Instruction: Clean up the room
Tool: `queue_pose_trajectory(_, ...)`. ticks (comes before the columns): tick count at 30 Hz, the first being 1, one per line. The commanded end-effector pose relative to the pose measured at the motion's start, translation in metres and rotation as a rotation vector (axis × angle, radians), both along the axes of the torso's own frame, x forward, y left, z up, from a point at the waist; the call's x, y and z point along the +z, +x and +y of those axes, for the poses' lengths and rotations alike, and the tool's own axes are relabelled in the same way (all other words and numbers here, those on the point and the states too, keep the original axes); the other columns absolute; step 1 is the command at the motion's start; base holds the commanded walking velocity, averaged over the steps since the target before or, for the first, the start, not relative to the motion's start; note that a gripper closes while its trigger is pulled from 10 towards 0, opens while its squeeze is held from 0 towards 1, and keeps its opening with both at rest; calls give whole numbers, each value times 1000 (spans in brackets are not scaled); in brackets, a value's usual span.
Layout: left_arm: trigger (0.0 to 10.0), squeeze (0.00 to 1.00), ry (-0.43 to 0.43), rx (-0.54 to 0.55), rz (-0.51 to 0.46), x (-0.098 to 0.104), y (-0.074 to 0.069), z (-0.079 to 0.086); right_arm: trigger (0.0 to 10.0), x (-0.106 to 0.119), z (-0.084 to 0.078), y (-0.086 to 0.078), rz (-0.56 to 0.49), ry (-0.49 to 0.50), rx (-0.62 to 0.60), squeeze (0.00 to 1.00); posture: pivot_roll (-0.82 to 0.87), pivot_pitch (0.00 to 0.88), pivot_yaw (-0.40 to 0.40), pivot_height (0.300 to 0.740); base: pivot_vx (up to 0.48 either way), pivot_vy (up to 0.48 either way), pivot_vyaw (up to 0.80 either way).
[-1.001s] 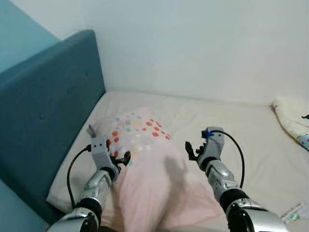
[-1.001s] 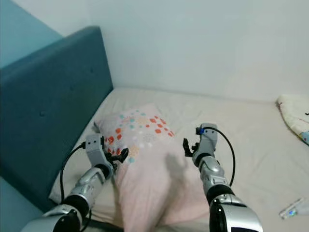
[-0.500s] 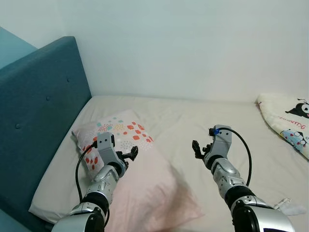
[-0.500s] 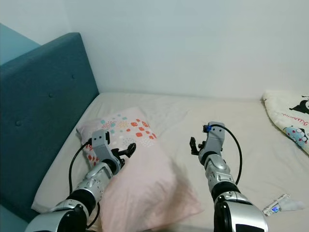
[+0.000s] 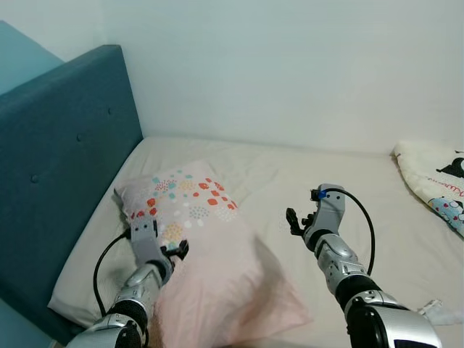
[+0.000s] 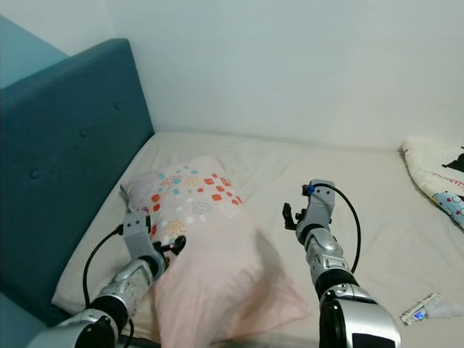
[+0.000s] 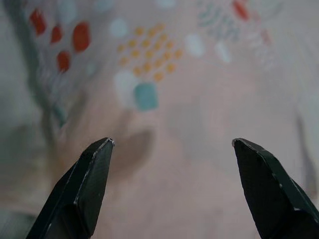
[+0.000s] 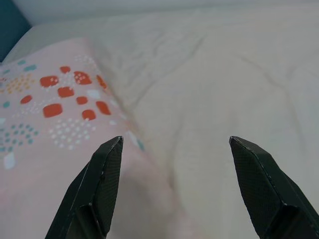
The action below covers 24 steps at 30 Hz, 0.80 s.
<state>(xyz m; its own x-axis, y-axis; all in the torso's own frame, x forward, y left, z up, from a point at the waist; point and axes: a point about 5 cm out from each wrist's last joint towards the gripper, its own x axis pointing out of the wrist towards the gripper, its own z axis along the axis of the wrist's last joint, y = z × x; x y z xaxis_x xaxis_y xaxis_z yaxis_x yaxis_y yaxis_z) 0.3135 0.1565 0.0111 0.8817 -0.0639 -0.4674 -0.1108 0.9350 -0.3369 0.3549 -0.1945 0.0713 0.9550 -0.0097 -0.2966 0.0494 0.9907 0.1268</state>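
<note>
Our left gripper (image 7: 172, 186) has its jaws spread wide and empty just above the pink pillow (image 5: 217, 275), which lies on the bed (image 5: 304, 174) near the blue headboard (image 5: 65, 167); our right gripper (image 8: 177, 191) is equally wide and empty over the bedsheet beside the pillow. To square the pillow well, we judge both jaws should pinch opposite edges evenly. The blanket (image 5: 435, 181) carries print too small to read.

Between our right gripper's (image 8: 174, 191) spread black fingers (image 8: 102, 186) lies cream bedsheet (image 8: 224, 74). A pink pillow (image 8: 45, 129) with coloured spots lies beside it.
</note>
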Motion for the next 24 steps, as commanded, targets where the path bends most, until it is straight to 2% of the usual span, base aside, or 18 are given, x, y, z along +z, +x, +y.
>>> queue_pose_trajectory(1, 10000, 0, 2, 5, 34, -6, -5, 4, 10000, 2, 4, 2, 3, -7, 20, 0, -125, 0, -24, 645, 0, 0, 0)
queue_pose_trajectory(7, 10000, 0, -34, 14, 0, 1, 1, -2, 10000, -7, 18, -2, 33, -14, 72, 0, -126, 0, -29, 620, 0, 0, 0)
queue_pose_trajectory(15, 10000, 0, -55, 43, -37, 9, 8, 0, 10000, -14, 19, -7, 44, -2, 78, 0, -141, 0, -18, 595, 0, 0, 0)
queue_pose_trajectory(16, 10000, 0, -99, 70, -60, 13, 11, 1, 10000, -14, 16, -8, 27, 18, 72, 0, -145, 0, -13, 585, 0, 0, 0)
queue_pose_trajectory(19, 10000, 0, -135, 85, -72, 15, 13, 1, 10000, -14, 16, -9, 18, 31, 73, 0, -150, 0, -7, 575, 0, 0, 0)
queue_pose_trajectory(21, 10000, 0, -221, 99, -98, 19, 16, -1, 10000, -15, 17, -10, 11, 42, 81, 0, -151, 0, -6, 565, 0, 0, 0)
queue_pose_trajectory(23, 10000, 0, -363, 68, -179, 32, 24, -8, 10000, -15, 19, -10, -1, 61, 92, 0, -154, 0, -2, 555, 0, 0, 0)
queue_pose_trajectory(24, 10000, 0, -363, 68, -179, 32, 24, -8, 10000, -15, 19, -10, -1, 61, 92, 0, -154, 0, -2, 555, 0, 0, 0)
